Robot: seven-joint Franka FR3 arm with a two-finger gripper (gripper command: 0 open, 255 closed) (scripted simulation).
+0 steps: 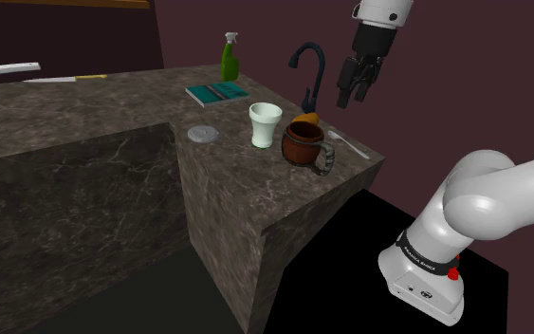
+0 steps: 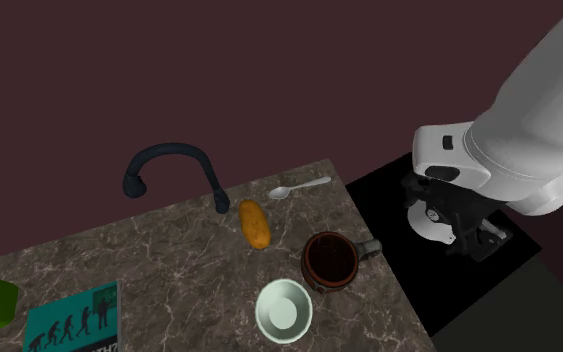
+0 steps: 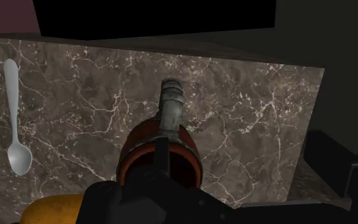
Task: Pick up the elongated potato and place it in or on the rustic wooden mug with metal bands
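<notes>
Three things, cup [image 1: 265,123], spoon [image 1: 348,143] and potato [image 1: 305,119], ring the mug [image 1: 303,145]; pincer [image 1: 352,99] hangs open above.

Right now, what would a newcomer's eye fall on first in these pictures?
The white arm's black claw hangs in the air above the corner of the dark marble counter. Beneath it, a brown banded mug and a white cup stand side by side. An orange-brown potato lies apart from them, near the foot of the black curved faucet.
</notes>
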